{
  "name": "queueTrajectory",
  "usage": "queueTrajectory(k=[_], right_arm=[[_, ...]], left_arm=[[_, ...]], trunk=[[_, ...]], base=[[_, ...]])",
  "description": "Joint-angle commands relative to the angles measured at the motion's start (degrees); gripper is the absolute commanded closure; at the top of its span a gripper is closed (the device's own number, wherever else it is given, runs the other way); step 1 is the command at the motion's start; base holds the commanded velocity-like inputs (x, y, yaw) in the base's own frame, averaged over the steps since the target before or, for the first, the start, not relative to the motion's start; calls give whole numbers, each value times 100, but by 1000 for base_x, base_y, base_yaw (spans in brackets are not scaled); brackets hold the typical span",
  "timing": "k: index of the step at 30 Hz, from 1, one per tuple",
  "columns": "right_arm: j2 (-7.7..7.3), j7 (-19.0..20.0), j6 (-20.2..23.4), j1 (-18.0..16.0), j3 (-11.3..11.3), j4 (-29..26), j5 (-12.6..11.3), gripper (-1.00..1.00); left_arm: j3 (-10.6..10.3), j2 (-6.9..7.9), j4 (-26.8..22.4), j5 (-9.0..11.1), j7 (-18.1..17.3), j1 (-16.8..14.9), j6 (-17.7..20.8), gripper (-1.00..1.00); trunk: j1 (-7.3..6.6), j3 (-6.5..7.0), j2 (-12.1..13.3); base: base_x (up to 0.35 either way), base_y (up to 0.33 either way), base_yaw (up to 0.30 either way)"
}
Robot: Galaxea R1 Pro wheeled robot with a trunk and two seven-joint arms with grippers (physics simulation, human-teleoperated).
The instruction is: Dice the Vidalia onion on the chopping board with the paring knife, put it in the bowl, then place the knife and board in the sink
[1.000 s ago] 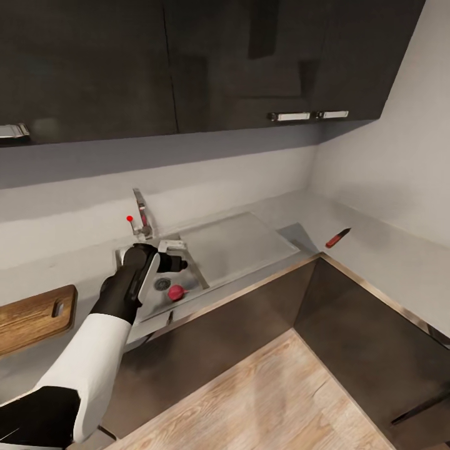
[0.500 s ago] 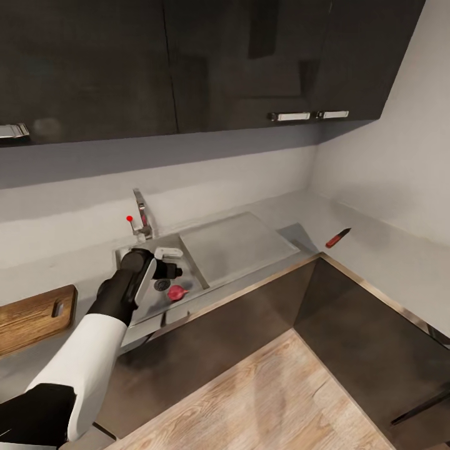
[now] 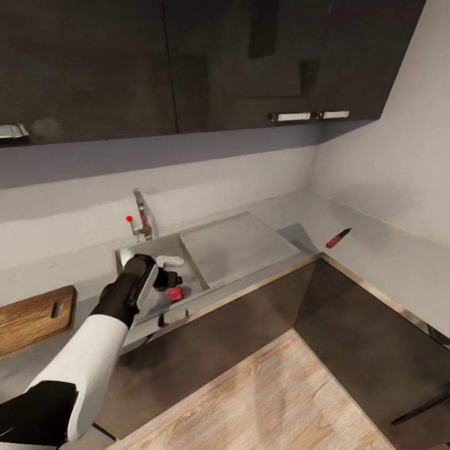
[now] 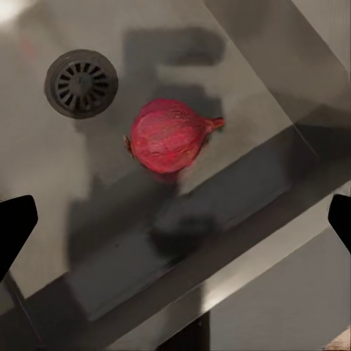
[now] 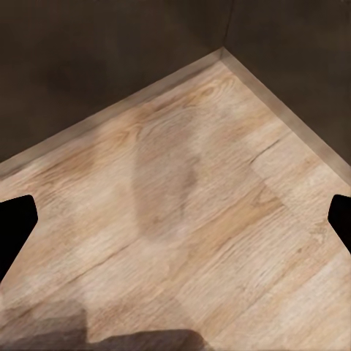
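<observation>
The sink (image 3: 187,250) is brushed grey steel, a rectangular basin with a flat drainboard beside it and one round slotted drain (image 4: 81,82) in its floor. One onion (image 4: 170,136) lies on that steel floor just beside the drain: a squat bulb with deep red, finely veined papery skin and a short stem tip. In the head view it is a small red spot (image 3: 175,293) near the basin's front wall. Behind the basin stands one chrome tap (image 3: 141,219) with a single red knob (image 3: 129,219).

The left end effector (image 3: 173,279) hangs over the basin above the onion, a black and white block on a black wrist and white forearm. In the left wrist view its two dark fingertips (image 4: 14,227) sit far apart at the picture's edges, spread wide with nothing between them but the onion below. The right end effector (image 5: 175,223) is likewise wide open, its two black fingertips (image 5: 14,227) framing pale, grained wooden floor planks (image 5: 190,190).

The desk (image 3: 375,250) is smooth matte grey with a metal front edge, turning a corner over dark cabinets. On its right arm lies one paring knife (image 3: 338,237), dark pointed blade and red at the handle, well apart from the sink. At the far left rests one chopping board (image 3: 31,315), warm brown wood with rounded corners and one slot hole. Dark glossy wall cabinets (image 3: 187,62) hang above, with two pale bar handles (image 3: 309,115) side by side.
</observation>
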Motion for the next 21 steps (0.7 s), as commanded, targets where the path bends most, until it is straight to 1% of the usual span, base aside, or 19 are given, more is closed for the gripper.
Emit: queueTrajectory(k=[1,9,21], right_arm=[[4,-44,-11,-3,-19,2,62,-100],[6,-44,-11,-3,-19,2,62,-100],[7,-44,-11,-4,-19,2,62,-100]], left_arm=[[-4,1,21,0,-3,-6,23,-100],[-6,8,322,0,-13,-3,17,-100],[-7,10,733,0,-26,-5,5,-100]], trunk=[[4,-11,-11],[4,-11,-11],[4,-16,-11]], base=[[101,0,0],[178,0,0],[16,0,0]])
